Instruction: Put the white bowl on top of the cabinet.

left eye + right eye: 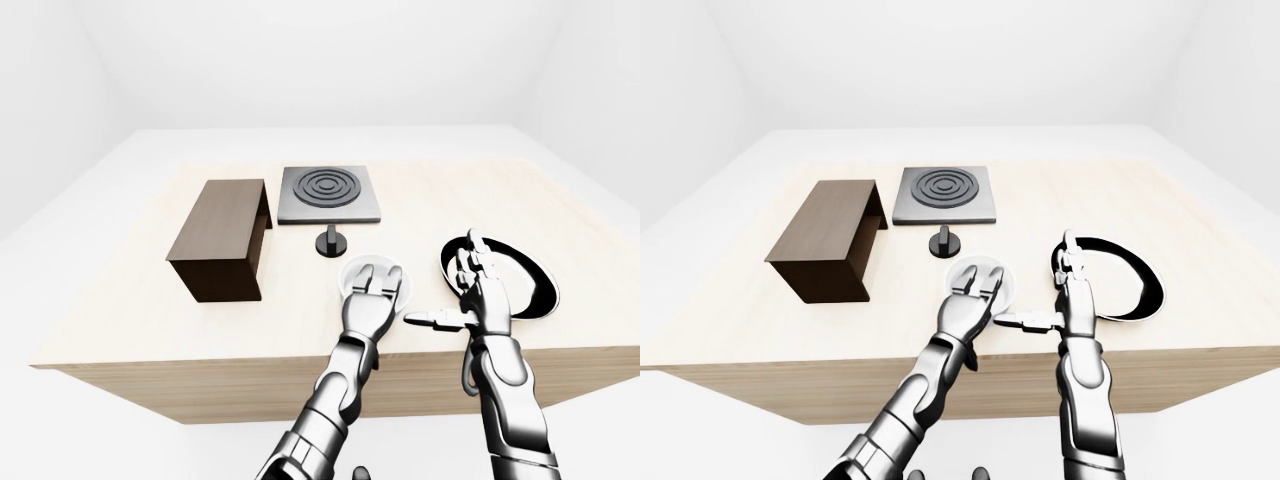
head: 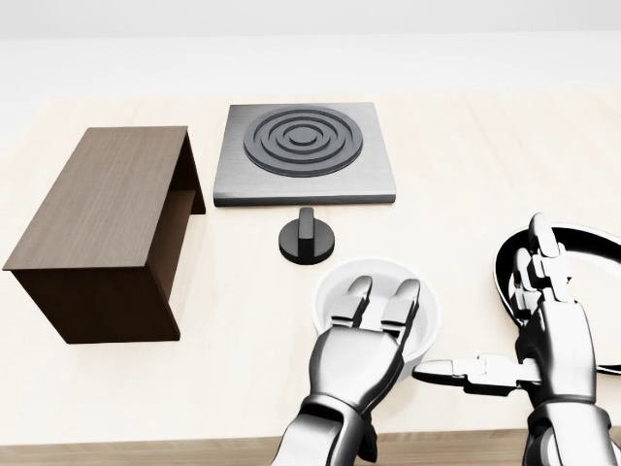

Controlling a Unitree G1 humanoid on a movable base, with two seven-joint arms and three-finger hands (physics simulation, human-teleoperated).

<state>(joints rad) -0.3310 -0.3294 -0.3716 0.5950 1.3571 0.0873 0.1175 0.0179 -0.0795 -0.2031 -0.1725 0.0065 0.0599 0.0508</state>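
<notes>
**Grasping the white bowl: items and handling notes**

1. White bowl (image 2: 423, 309): upright on the table (image 2: 466, 155), near the bottom edge of the head view, just below the black knob (image 2: 308, 238) and left of the black pan (image 2: 572, 248). Not yet lifted.

2. Left hand (image 2: 374, 316): fingers extended and spread, reaching over the near rim with the fingertips (image 2: 357, 289) inside the bowl. It holds nothing; we cannot tell whether the thumb is under the wall, since the palm hides it.

3. Right hand (image 2: 543, 330): open, fingers upright, thumb pointing left toward the bowl. It stands just beside the bowl's right side, over the pan's rim, gripping nothing.

4. Cabinet (image 2: 107, 228): dark wood box at the left of the head view, well apart from the bowl, its flat top bare. One side appears open.

5. Stove plate (image 2: 306, 150): grey square with rings, above the knob.

Handling, in our judgement: we would pinch the near wall between the fingers inside and the thumb outside before lifting, as a 1-sided hold on a smooth rim may slip. We would keep the bowl level, raise it above the cabinet's height before carrying it left past the knob, and lower it toward the middle of the top.
</notes>
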